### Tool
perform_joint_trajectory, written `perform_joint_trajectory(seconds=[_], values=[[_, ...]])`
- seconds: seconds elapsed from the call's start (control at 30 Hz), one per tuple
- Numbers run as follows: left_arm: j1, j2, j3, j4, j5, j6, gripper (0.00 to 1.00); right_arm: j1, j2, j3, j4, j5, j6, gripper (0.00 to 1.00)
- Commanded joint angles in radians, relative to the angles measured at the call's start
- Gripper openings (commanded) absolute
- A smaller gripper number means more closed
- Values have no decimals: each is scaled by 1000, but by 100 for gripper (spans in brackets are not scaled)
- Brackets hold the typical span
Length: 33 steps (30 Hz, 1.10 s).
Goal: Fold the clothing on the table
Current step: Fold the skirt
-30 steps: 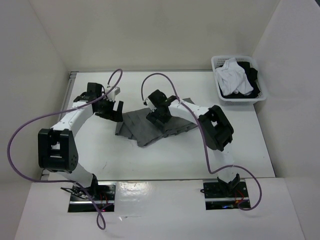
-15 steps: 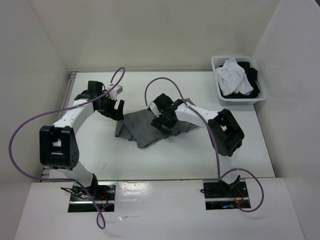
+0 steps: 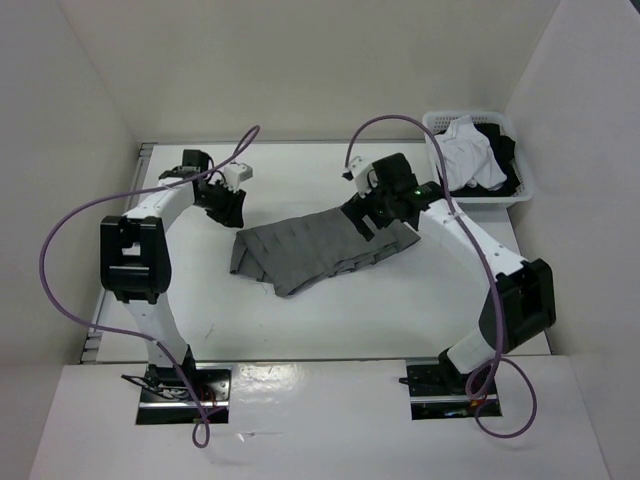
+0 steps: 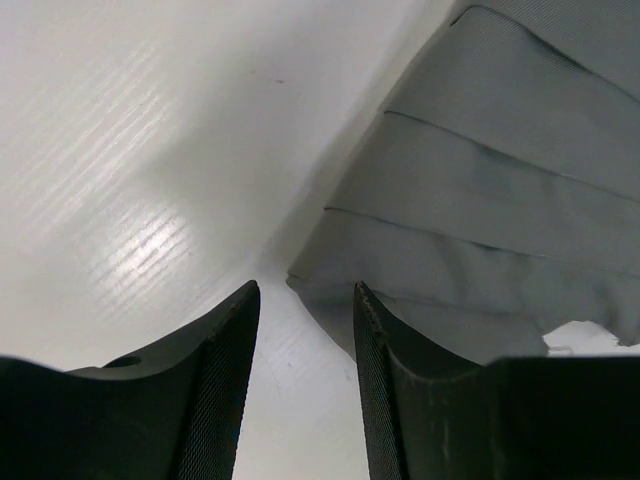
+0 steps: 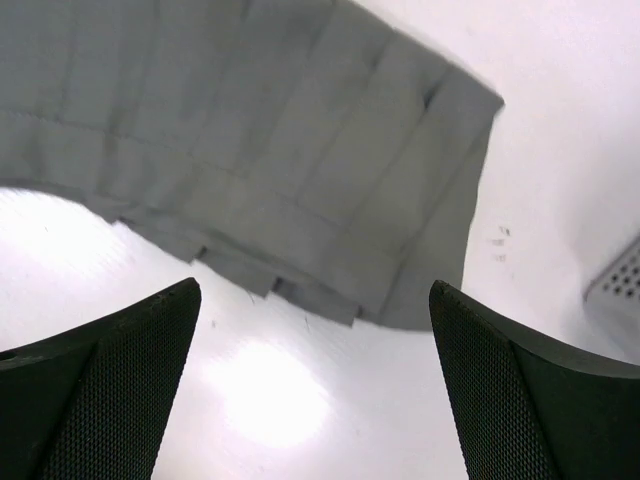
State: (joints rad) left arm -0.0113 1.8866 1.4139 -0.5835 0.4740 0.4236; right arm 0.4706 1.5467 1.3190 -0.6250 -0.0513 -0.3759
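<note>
The clothing (image 3: 320,255), a grey pleated skirt, lies flat and stretched left to right across the middle of the white table (image 3: 350,320). My left gripper (image 3: 230,208) hovers just off the skirt's back-left corner. In the left wrist view its jaws (image 4: 305,300) stand partly apart with the skirt's corner (image 4: 500,200) showing between the fingertips. My right gripper (image 3: 372,218) is over the skirt's back-right end. In the right wrist view it (image 5: 315,290) is wide open and holds nothing, with the skirt's edge (image 5: 280,150) beyond its tips.
A white lattice basket (image 3: 440,185) holding a white garment (image 3: 465,155) and a black one stands at the back right, close to the right arm; its corner (image 5: 615,285) shows in the right wrist view. White walls enclose the table on three sides.
The right gripper has moved back and to the right, and the skirt lies as it did before. The left gripper has shifted slightly back-right, and its jaws have narrowed.
</note>
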Motion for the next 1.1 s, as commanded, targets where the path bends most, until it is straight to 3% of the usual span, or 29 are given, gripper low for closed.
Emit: perform_joint_trajectory(seconds=[0.0,0.27,0.63,1.07], values=[[14,42,43,-38,54,78,49,-33,-89,-47,-13,-47,-3,99],[14,103,74,-101,23,188,51,-92,-209,-101,14,-93,6,99],[5,167,74,-130,3,233,52,-119,-287,-141,24,-114,17,99],[-13,189,146,-229,138,299,53,-148,-339,-201,33,-142,26,99]])
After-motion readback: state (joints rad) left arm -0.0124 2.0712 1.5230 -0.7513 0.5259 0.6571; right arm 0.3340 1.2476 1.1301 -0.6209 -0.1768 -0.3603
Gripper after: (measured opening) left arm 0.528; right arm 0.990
